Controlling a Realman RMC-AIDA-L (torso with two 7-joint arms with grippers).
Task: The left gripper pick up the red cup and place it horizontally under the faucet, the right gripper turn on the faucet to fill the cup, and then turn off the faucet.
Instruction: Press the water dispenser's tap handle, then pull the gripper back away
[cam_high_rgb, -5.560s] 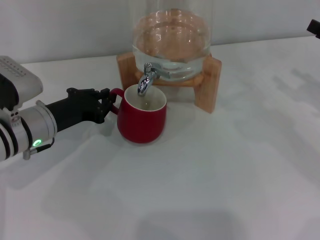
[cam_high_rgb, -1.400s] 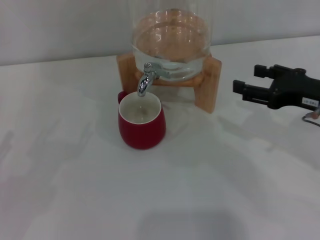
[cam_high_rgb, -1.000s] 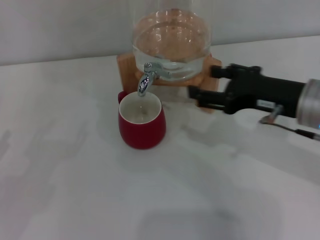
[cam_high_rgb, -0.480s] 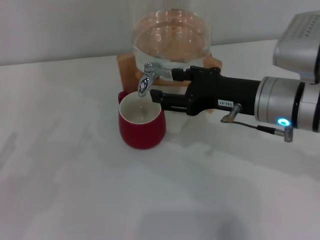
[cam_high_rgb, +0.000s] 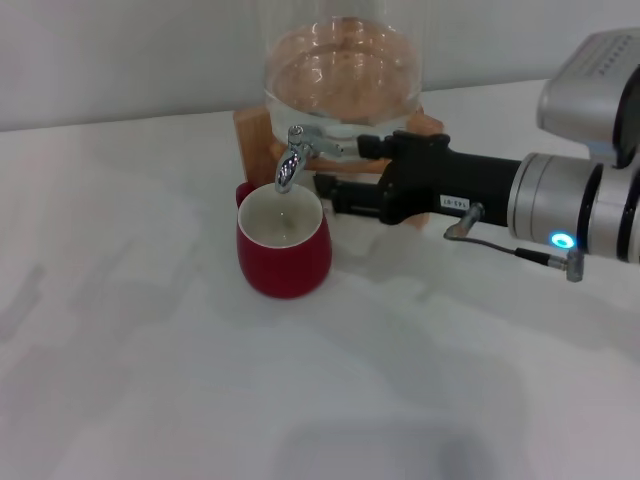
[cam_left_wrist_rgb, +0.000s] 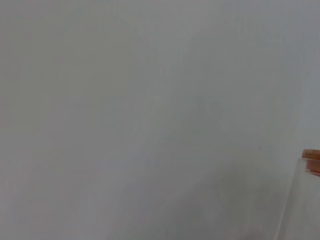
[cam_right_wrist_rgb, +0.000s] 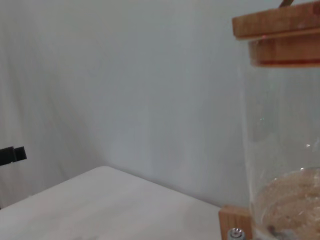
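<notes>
The red cup (cam_high_rgb: 284, 245) stands upright on the white table (cam_high_rgb: 300, 400), its off-white inside showing and its small handle turned toward the jar behind it. It sits directly below the faucet (cam_high_rgb: 291, 158), whose chrome spout hangs just over the cup's far rim; whether the spout touches the rim is hard to judge from this angle.

Just beside the cup, on its right, the right gripper (cam_high_rgb: 340, 172) reaches in from the right side of the table. Its black fingers (cam_high_rgb: 350, 195) are parted, holding nothing, with one finger level with the faucet's body and the other lower, near the cup's rim. The tips stop a little short of the faucet. Behind the fingers runs the black forearm with a white label, then the silver wrist with a blue light and a thin cable.

Behind the cup, the clear glass jar (cam_high_rgb: 343, 85) rests on a wooden stand (cam_high_rgb: 420, 165), with the faucet sticking out of its lower front. The right wrist view shows the jar's wooden lid (cam_right_wrist_rgb: 280, 37) above the glass wall.

The left gripper is out of the head view.
</notes>
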